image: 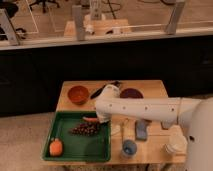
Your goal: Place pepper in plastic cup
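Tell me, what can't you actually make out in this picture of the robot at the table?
- Gripper: at the tray's far edge, above the pepper; the arm covers its fingers, so whether it holds the pepper is unclear.
- Pepper: only a short orange-red piece shows; the rest is under the gripper.
- Cup: its inside is too small to see.
- White tub: partly cut off behind the robot's body.
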`<state>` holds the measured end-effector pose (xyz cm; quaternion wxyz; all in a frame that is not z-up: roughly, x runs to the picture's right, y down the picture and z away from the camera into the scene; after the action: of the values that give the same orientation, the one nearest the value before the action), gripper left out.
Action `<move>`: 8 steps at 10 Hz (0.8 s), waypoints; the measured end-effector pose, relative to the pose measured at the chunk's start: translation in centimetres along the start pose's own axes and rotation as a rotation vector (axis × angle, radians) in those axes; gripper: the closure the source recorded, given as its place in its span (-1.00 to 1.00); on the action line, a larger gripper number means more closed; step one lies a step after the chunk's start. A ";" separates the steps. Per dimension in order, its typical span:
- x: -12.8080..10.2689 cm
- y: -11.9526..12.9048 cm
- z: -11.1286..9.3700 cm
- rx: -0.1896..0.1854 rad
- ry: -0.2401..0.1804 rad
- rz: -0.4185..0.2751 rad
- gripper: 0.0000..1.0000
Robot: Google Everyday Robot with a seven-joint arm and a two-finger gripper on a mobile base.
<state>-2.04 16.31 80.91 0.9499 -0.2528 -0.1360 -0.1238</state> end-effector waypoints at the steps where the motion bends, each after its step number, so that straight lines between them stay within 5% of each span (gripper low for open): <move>1: -0.1 -0.4 -2.4 0.003 -0.057 0.009 1.00; 5: -0.5 -1.5 -11.4 0.016 -0.279 0.043 1.00; 8: 1.3 -0.5 -14.0 0.013 -0.307 0.065 1.00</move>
<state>1.79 8.52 69.84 0.9231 -0.2669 -0.2721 -0.0520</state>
